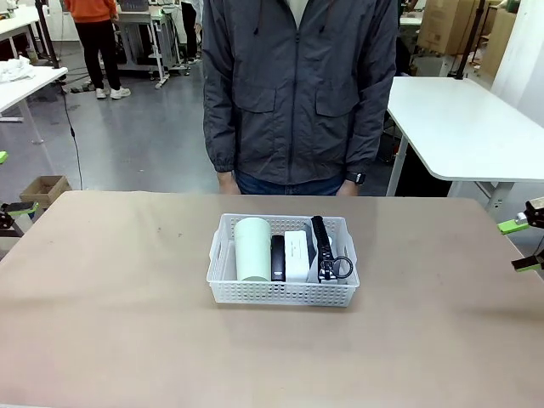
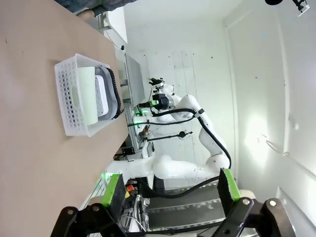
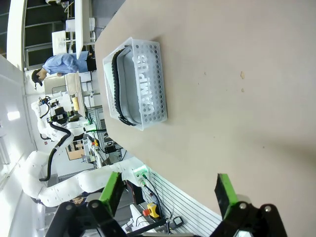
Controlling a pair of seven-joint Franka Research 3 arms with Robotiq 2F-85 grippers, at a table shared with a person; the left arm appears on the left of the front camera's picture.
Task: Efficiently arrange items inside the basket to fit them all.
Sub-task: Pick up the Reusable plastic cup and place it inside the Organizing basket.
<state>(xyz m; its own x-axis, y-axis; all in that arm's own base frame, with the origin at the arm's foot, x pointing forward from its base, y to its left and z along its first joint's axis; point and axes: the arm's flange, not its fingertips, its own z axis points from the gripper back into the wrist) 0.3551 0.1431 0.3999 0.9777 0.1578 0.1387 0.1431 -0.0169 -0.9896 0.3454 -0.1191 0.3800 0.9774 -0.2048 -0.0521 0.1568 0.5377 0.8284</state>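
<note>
The white perforated basket (image 1: 283, 293) stands at the table's middle. Inside, left to right, lie the pale green cup (image 1: 252, 248) on its side, the black stapler (image 1: 278, 257), the white box (image 1: 297, 255) and the grey pouch (image 1: 327, 249) on edge, its ring pull (image 1: 342, 269) toward me. My left gripper (image 1: 4, 182) sits open at the table's left edge, and my right gripper (image 1: 520, 246) open at the right edge. Both are far from the basket and empty. The left wrist view shows the open gripper (image 2: 171, 190) and the basket (image 2: 74, 94). The right wrist view shows the open gripper (image 3: 169, 193) and the basket (image 3: 153, 94).
A person in a grey jacket (image 1: 297, 93) stands at the far edge behind the basket, hands down at the table's rim. A white table (image 1: 467, 127) stands at the back right, and a cardboard box (image 1: 44, 189) on the floor at left. Bare brown tabletop surrounds the basket.
</note>
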